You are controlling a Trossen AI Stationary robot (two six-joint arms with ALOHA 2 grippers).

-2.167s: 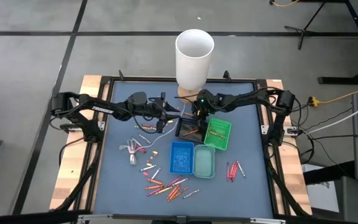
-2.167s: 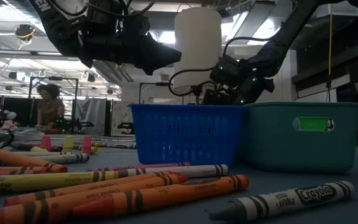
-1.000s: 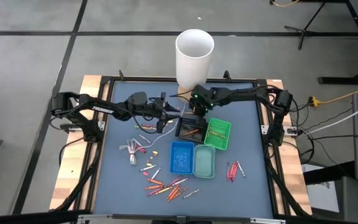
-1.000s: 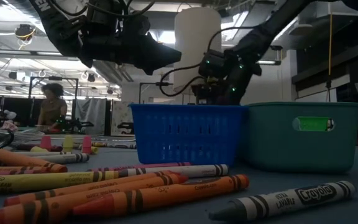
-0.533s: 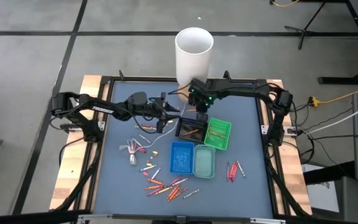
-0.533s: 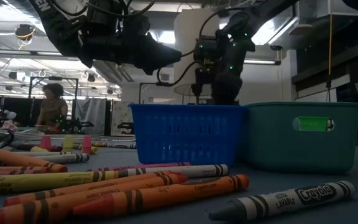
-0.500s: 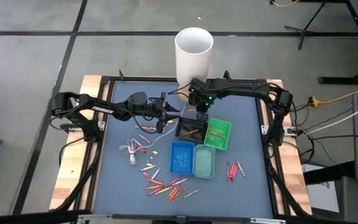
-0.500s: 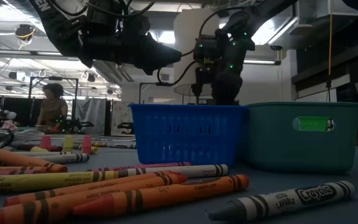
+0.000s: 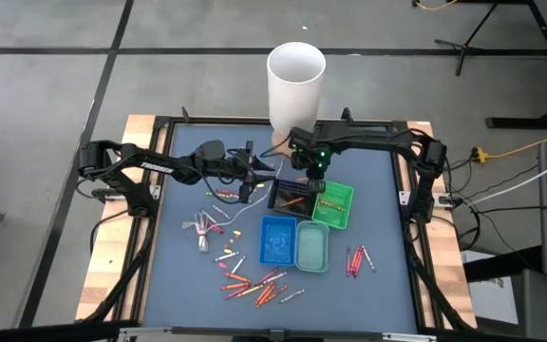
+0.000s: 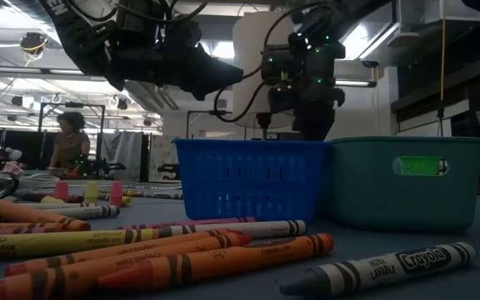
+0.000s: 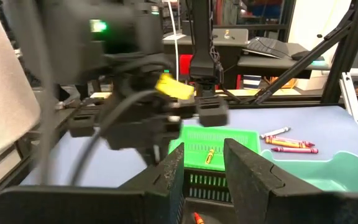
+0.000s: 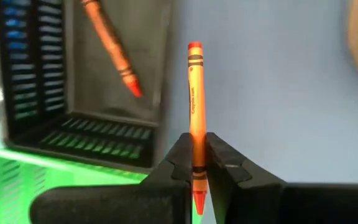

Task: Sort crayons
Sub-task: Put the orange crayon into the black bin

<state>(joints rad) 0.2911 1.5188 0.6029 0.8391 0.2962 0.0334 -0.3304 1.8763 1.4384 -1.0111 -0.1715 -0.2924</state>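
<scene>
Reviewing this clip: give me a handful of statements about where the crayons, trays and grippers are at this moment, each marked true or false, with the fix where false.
1. The right gripper is shut on an orange crayon. True.
2. The black tray is empty. False: an orange crayon lies in it.
3. The green tray holds a yellow crayon. True.
4. The blue tray stands behind the white cylinder. False: it sits toward the front of the table, beside the teal tray.
5. The left gripper holds a crayon. False: its fingers are open with nothing between them.
6. Loose crayons lie on the mat near the front edge. True.
</scene>
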